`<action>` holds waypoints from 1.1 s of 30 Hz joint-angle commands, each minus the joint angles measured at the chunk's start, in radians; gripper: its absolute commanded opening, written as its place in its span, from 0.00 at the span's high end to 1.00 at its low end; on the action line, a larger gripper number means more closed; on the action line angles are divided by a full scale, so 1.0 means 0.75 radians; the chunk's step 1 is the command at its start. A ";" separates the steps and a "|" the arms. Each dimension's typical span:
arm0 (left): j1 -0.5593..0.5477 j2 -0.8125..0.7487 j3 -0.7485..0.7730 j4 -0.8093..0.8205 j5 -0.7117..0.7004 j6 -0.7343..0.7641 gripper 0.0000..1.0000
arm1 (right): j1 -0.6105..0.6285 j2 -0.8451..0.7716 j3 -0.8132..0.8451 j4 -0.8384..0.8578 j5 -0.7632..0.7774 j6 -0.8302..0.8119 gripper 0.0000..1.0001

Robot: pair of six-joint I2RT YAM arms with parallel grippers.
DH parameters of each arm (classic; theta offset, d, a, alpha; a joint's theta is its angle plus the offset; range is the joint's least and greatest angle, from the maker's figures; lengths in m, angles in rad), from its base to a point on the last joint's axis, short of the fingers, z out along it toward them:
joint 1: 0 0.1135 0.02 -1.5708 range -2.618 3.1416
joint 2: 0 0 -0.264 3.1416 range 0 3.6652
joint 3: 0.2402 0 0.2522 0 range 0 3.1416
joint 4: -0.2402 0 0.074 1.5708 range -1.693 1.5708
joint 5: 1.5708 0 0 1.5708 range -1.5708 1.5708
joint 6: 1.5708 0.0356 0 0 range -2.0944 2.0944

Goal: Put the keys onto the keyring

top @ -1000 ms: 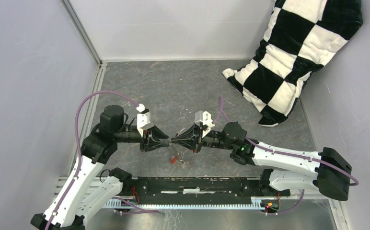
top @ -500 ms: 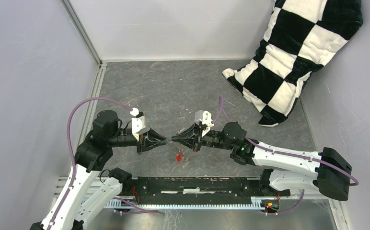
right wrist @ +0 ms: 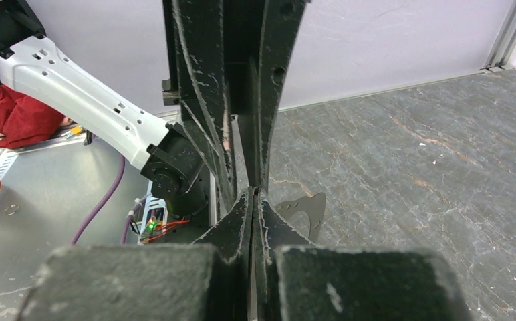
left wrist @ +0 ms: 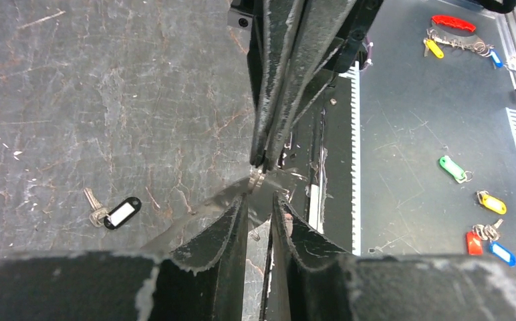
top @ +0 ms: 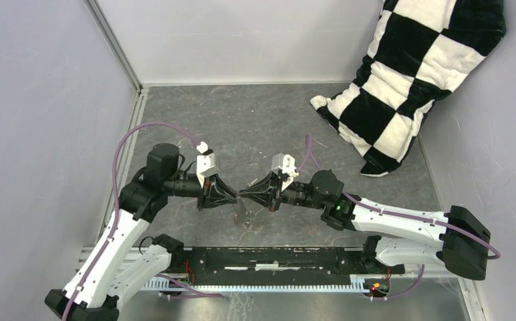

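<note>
Grey stone-look table (top: 242,120) inside pale walls, with a black-and-white checkered pillow (top: 416,73) propped in the far right corner.

Both arms reach in toward the middle, and the pincers meet tip to tip above the near half of the table.

Right pincer (top: 244,194): fingers pressed fully together, no gap in its wrist view. It is pinching the keyring (left wrist: 256,180). A broad, curved plate of grey metal shows, just below the closed tips in the left wrist view.

Left pincer (top: 235,195): fingers a narrow slit apart, tips just beside that metal plate and pointing straight at the right pincer's tips. Can't tell whether they are on the ring or only next to it.

Top view shows something thin hanging just under the meeting point. It is too faint to make out.

Black key (left wrist: 118,212), with a pale label on its head, lies flat on the table. It is well apart from both pincers, to the left in the left wrist view, and nothing touches it. Can't pick out the red key anywhere.

Off the table's near edge is a metal floor (left wrist: 416,134) with loose coloured key tags (left wrist: 452,167) scattered on it: green, yellow, red and blue.

A red cloth (right wrist: 21,120) shows at the left edge of the right wrist view.
</note>
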 commanded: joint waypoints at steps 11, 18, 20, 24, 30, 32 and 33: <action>-0.004 0.041 0.063 0.016 0.077 0.011 0.68 | 0.009 -0.019 0.057 0.116 -0.003 -0.012 0.99; -0.005 0.018 0.063 0.045 0.156 -0.007 0.64 | 0.010 -0.012 0.067 0.116 -0.013 -0.007 0.99; -0.004 0.021 0.058 0.057 0.153 -0.008 0.66 | 0.011 -0.011 0.069 0.115 -0.017 -0.008 0.99; -0.005 0.040 0.052 0.061 0.150 0.001 0.78 | 0.011 -0.010 0.072 0.113 -0.019 -0.004 0.99; -0.004 0.059 0.056 0.047 0.087 0.041 0.98 | 0.011 -0.009 0.075 0.114 -0.032 0.006 0.99; -0.004 0.059 0.066 0.036 0.063 0.079 0.98 | 0.009 -0.010 0.077 0.112 -0.043 0.013 0.99; -0.004 0.056 0.076 0.012 0.060 0.126 0.98 | 0.008 -0.013 0.084 0.094 -0.051 0.013 0.99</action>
